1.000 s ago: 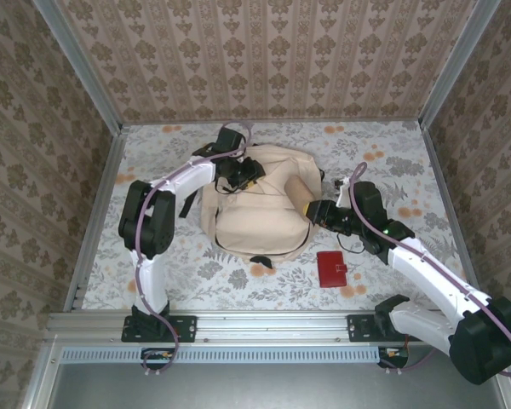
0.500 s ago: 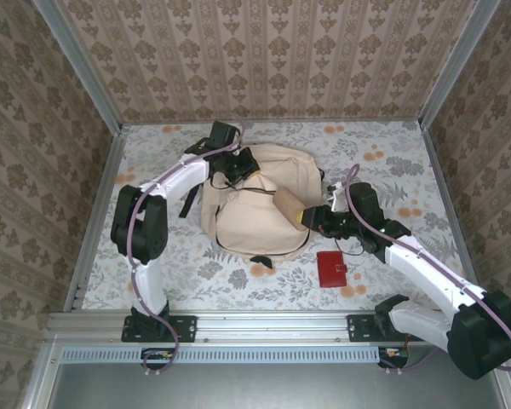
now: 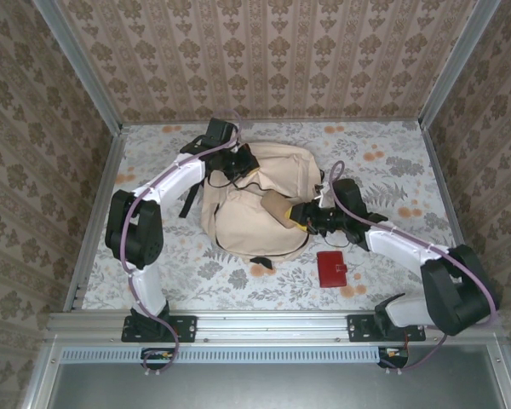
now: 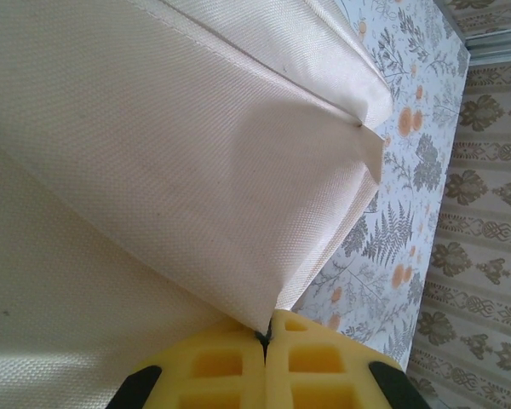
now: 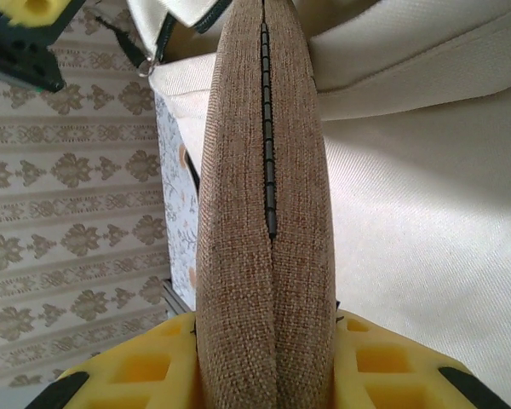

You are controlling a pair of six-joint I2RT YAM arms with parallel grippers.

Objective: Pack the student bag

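Observation:
The student bag, a big cream backpack, lies in the middle of the table. My left gripper is at its far upper edge, shut on a fold of the bag's fabric, and the yellow pads meet on that fold's corner. My right gripper comes in from the bag's right side, shut on a tan woven pencil pouch. The pouch stands between the pads, its black zip facing the camera. Its far end reaches over the bag's cream panel, towards a dark-edged lifted flap.
A red wallet lies on the flowered tablecloth in front of the bag, to the right. A small black strap part sticks out at the bag's near edge. Black straps trail off its left side. Walls close the table on three sides.
The left gripper has shut on the bag's fabric and lifted it slightly. The right arm has carried the pouch leftward, further over the bag.

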